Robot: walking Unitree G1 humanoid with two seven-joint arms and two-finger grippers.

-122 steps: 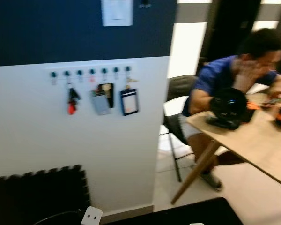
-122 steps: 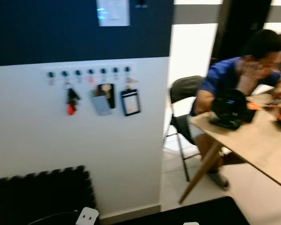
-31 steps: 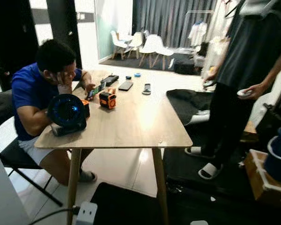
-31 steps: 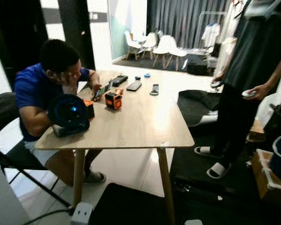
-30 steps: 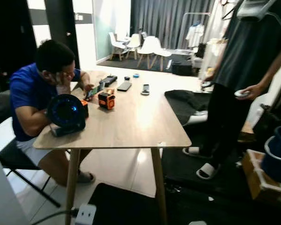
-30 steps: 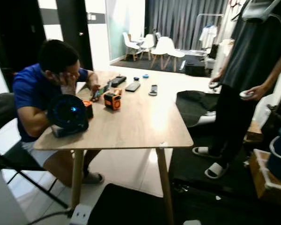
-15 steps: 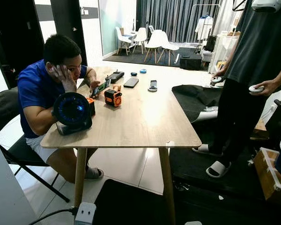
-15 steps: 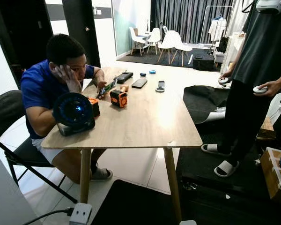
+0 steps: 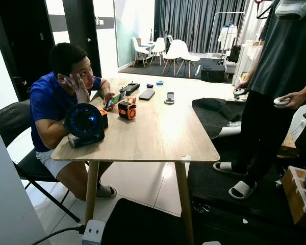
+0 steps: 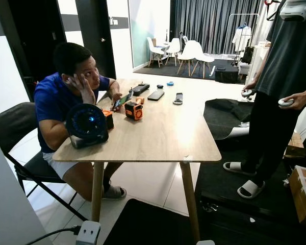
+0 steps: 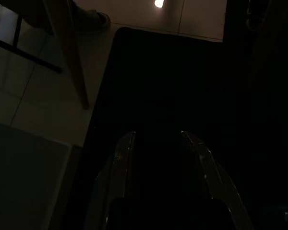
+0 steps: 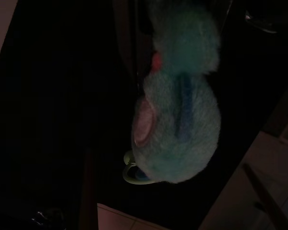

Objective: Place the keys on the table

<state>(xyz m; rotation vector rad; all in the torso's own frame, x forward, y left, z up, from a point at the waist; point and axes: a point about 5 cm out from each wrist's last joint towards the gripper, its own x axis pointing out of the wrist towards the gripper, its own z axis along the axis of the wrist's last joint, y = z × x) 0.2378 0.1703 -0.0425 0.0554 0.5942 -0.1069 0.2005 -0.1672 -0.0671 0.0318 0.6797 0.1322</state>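
Ahead stands the wooden table [image 9: 158,138]; the right gripper [image 12: 182,28] seemingly grips a fuzzy keychain [image 12: 180,124], left gripper [image 11: 156,139] fingers apart, so the robot must close in.

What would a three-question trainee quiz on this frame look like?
1. True or false: the seated person is at the right side of the table.
2. What hangs in the right wrist view? A) fluffy blue toy B) mug C) phone
3. Fill in: the left hand, over the dark mat, is ___ (open/shut).

Key: 1 false, the person is on the left; 2 A; 3 open.
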